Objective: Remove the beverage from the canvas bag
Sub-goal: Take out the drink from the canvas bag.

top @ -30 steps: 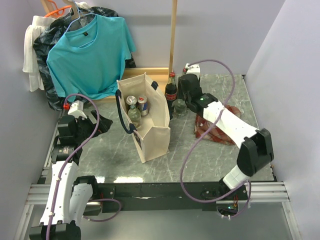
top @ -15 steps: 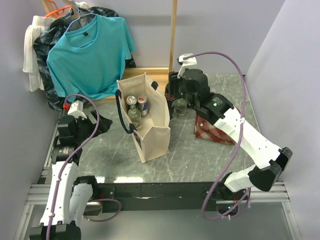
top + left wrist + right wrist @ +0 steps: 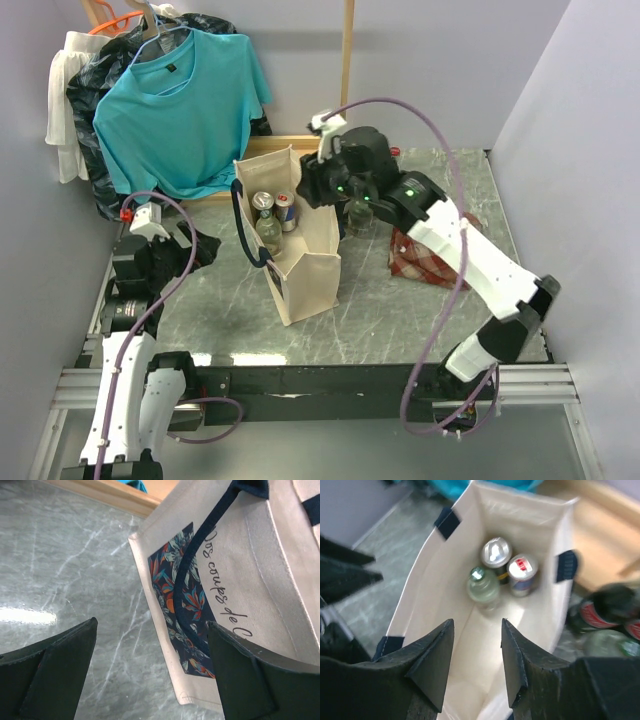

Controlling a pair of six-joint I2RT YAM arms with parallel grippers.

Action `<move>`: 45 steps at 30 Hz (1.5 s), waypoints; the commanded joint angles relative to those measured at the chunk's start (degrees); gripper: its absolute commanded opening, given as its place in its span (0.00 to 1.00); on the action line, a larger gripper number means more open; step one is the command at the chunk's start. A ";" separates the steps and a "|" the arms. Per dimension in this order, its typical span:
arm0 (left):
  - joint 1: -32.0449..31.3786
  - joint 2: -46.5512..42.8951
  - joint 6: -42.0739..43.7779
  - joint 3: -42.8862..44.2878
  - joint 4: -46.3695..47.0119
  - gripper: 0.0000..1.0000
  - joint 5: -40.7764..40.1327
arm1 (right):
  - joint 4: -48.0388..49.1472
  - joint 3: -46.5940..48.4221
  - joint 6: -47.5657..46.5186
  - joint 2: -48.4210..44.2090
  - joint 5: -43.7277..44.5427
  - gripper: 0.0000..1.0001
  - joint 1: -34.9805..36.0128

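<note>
**Three drinks upright in the bag, right arm over its mouth**

A grey marble table (image 3: 400,310) fills the booth, with a teal shirt (image 3: 180,100) hanging at the upper left of the overhead view. The bag (image 3: 290,240) stands open just left of centre. The drinks sit on its floor at the far end: a silver-topped can (image 3: 496,551), a red-topped can (image 3: 522,568) touching it, and a clear bottle (image 3: 482,582) just in front of the two. All three stand upright, long axes vertical, tops pointing up at the bag's mouth.

The right gripper (image 3: 477,625) hangs above that mouth, jaws partly spread with nothing between them. The left gripper (image 3: 152,625) is spread wide beside the bag's printed side. Whether a finger touches the cloth I can't tell.

The cans look light and stiff but thin-walled and smooth, so a hard squeeze would likely dent them. The bottle looks heavier and slick; glass or plastic, I can't say. Its capped neck seems the best hold, pinched just under the cap from straight above. The bag is soft cloth and may lift or fold along with whatever is drawn out.
</note>
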 commanded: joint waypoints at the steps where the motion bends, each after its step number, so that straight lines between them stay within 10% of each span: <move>1: -0.93 -2.43 -0.99 1.13 0.96 0.96 -4.18 | -2.19 1.77 -2.11 3.48 -8.02 0.49 0.44; 22: -7.70 -1.03 -2.14 2.01 -1.76 0.96 -11.47 | -0.79 -6.92 -1.59 3.22 -10.24 0.47 8.79; 45: -18.07 4.24 -3.98 3.15 -5.10 0.96 -19.82 | -0.62 7.58 -4.31 19.57 -7.23 0.55 3.96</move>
